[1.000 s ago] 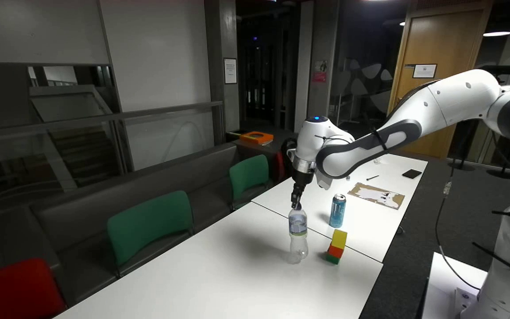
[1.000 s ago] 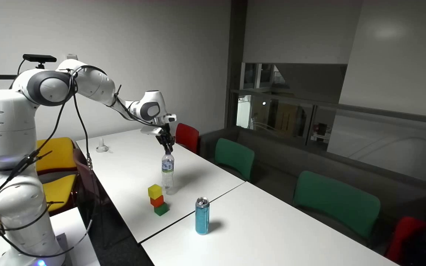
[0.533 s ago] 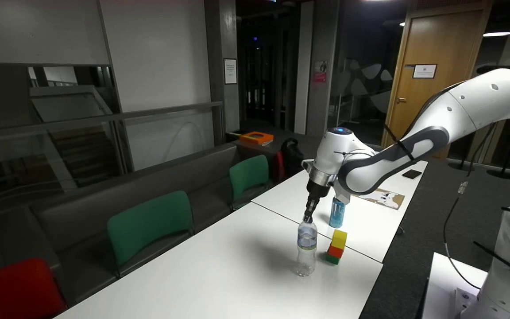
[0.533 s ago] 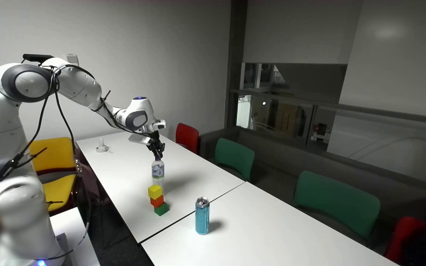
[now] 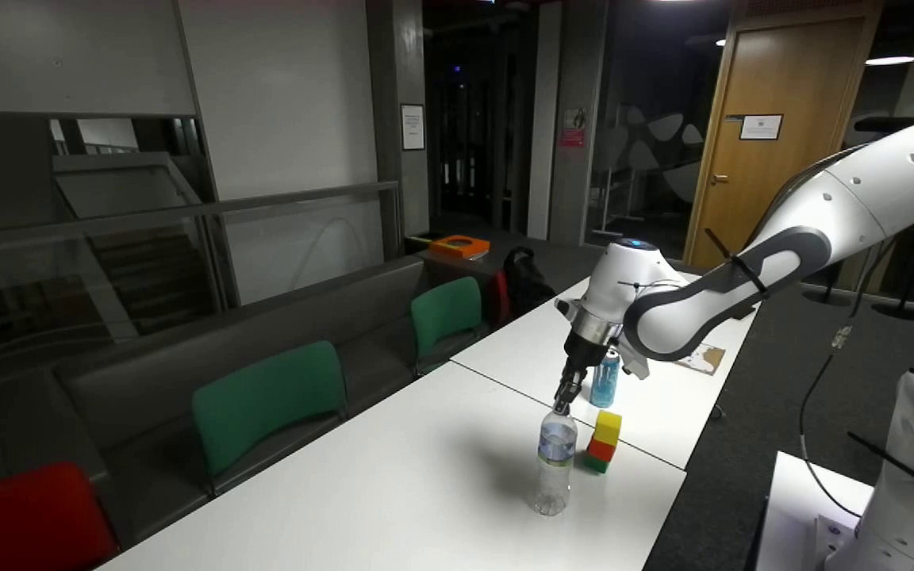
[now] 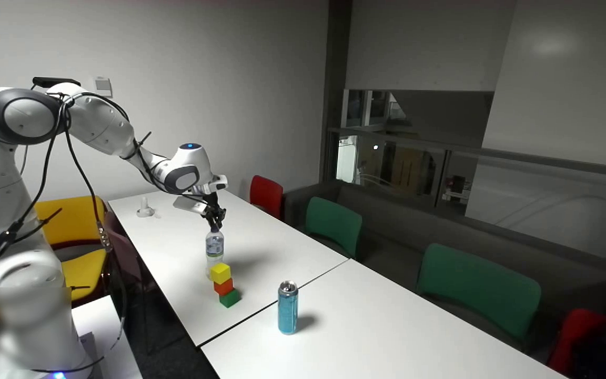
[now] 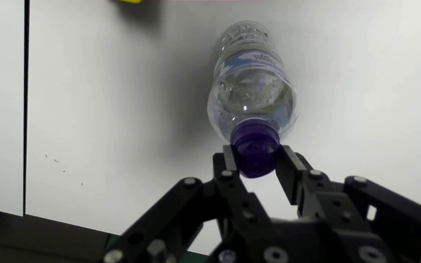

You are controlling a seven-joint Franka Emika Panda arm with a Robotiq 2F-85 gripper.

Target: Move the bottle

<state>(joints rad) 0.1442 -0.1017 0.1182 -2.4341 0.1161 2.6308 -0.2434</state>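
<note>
In an exterior view, from stacked blocks point(image 6: 223, 287), yellow uppermost: blue can point(image 6: 288, 308) 4 o'clock, red chair point(image 6: 266, 196) 1 o'clock.

In an exterior view the arm point(image 5: 794, 246) slopes down from the right; its hand point(image 5: 562, 406) points downward, fingers point(image 7: 290, 171) clamped, slightly apart.

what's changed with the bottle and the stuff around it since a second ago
The bottle moved left in an exterior view, where the stacked blocks now partly hide it. The gripper still holds the bottle's purple cap; nothing was let go. The blocks and blue can stayed put.
</note>
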